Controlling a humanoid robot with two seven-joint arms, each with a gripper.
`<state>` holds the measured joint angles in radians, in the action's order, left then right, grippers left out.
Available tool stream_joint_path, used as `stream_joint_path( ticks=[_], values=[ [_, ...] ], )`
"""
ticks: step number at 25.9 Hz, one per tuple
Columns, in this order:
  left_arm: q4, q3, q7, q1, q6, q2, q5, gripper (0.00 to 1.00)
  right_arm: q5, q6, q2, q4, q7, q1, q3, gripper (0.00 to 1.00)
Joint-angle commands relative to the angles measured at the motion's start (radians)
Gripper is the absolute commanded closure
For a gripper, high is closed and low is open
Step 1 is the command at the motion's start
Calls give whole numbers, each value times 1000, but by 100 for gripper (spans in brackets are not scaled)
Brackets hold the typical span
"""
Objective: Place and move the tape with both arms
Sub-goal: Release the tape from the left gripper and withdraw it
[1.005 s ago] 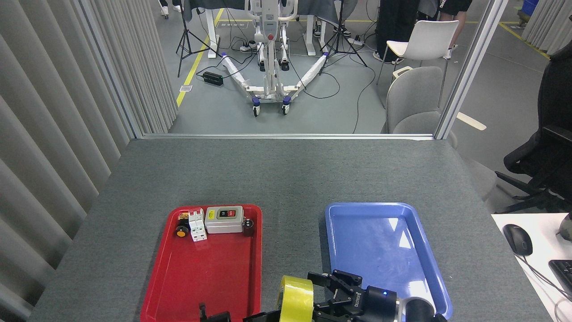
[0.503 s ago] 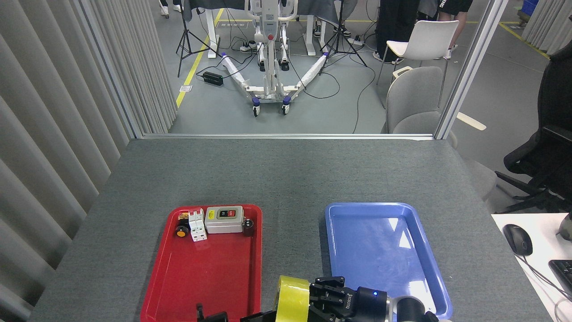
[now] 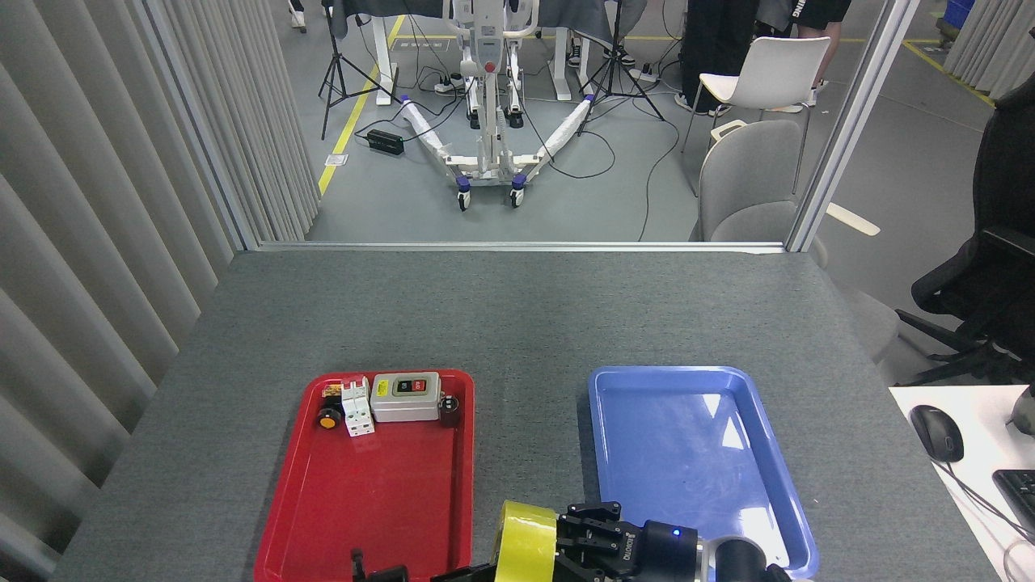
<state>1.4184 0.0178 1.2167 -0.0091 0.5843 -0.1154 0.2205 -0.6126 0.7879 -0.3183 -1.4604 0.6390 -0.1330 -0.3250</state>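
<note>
The wide roll of translucent yellow packing tape (image 3: 527, 543) is held in the air above the near part of the table, between the red plastic tray (image 3: 380, 501) and blue plastic tray (image 3: 687, 453). The right black fingered gripper (image 3: 576, 535) is clamped on it; the left gripper (image 3: 380, 571) is mostly hidden, its state unreadable. The roll appears light, rigid and smooth-sided, best held across its width. The grey felt table (image 3: 517, 315) gives friction.

Yellow tape (image 3: 525, 543), red tray (image 3: 372, 501), blue tray (image 3: 695, 453)

A robotics lab: floor cables (image 3: 598, 153), tripods (image 3: 340, 73), a wheeled rig (image 3: 487, 121).
</note>
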Motion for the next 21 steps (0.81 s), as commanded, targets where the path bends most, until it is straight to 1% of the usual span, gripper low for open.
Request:
stream_joint_path(
  ticks=[1,4,7,15,19,21],
  values=[
    [1,14,-8,0,14,0,-3,0,1,-3,1,0,-4,0,0,70],
    [-3,21,-8,0,63,0,-4,0,1,-3,1,0,-4,0,0,70],
    [-4,30,-8,0,88,0,-4,0,1,-3,2,-1,-4,0,-2,70],
    [-6,42,-11,0,89,0,-3,0,1,-3,2,-1,-5,1,-2,71],
    [-6,57,-19,0,89,-1,0,0,4,-3,1,-1,-5,3,-3,74],
    [-6,64,-60,0,88,-1,8,0,5,-3,-4,-3,-5,4,-9,75]
  ],
)
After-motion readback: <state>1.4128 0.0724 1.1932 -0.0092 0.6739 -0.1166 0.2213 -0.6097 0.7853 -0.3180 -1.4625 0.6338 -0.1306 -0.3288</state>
